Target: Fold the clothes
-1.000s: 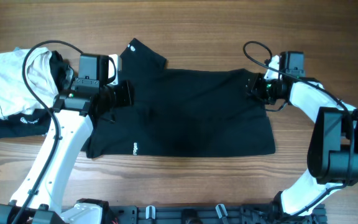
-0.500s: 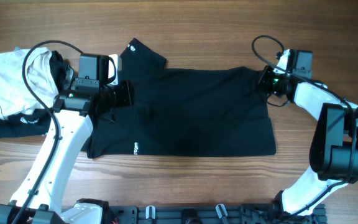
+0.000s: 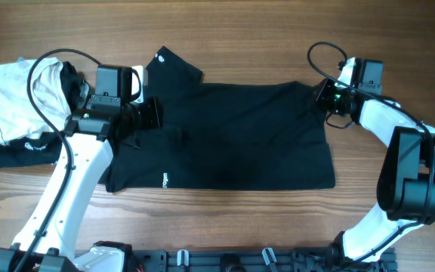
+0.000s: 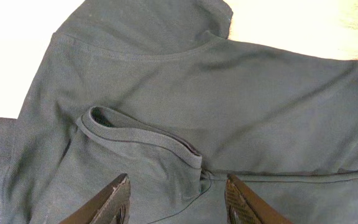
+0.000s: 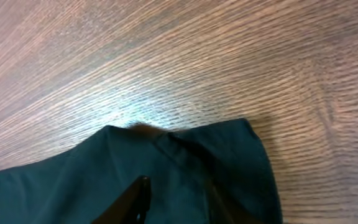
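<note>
The black T-shirt (image 3: 232,143) lies spread on the wooden table (image 3: 278,30), one sleeve sticking out at the upper left with a small white logo (image 3: 161,56); another logo (image 3: 164,180) is near the lower left edge. My left gripper (image 3: 151,113) is open well above the shirt's left part; in the left wrist view (image 4: 179,200) its fingers straddle flat fabric just below the ribbed collar (image 4: 142,134). My right gripper (image 3: 325,98) is at the shirt's upper right corner; in the right wrist view (image 5: 179,202) its fingers look apart over that corner (image 5: 229,143).
A folded white garment (image 3: 10,98) and, under it, a folded black garment with white lettering (image 3: 13,153) lie at the far left, beside my left arm. The arm bases stand along the front edge (image 3: 225,261).
My right gripper has moved a little right and back, towards the shirt's upper right corner. The shirt and my left arm have not visibly moved.
</note>
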Controlling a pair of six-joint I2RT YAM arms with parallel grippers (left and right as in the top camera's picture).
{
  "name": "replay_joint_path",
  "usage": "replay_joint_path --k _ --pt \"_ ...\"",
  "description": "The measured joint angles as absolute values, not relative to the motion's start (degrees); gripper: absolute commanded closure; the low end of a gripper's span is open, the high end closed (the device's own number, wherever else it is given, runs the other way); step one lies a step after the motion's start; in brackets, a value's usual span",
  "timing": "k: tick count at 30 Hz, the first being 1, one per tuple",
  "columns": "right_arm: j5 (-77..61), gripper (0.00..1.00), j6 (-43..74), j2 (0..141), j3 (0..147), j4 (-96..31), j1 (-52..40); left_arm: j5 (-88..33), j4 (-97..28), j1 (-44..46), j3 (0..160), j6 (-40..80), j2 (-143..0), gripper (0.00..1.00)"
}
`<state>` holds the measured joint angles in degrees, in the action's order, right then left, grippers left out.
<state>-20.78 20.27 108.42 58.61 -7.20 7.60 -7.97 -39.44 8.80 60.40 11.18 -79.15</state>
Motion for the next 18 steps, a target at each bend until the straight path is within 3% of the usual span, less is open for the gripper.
replay_joint_path --k 7,13,16,18 --pt "-16.53 0.62 19.31 108.44 58.61 -7.68 7.6 -7.97 -39.44 8.8 60.4 11.18 -79.15 0.51" --pt "-19.0 0.73 17.82 109.97 58.65 -7.31 7.73 -7.97 -39.46 8.8 60.4 11.18 -79.15 0.51" --pt "-22.11 0.92 17.02 110.43 58.65 -7.2 7.7 -7.97 -39.44 8.8 60.4 11.18 -79.15 0.51" --pt "-22.55 0.96 16.82 110.43 58.63 -7.18 7.7 -7.97 -39.44 8.8 60.4 11.16 -79.15 0.51"
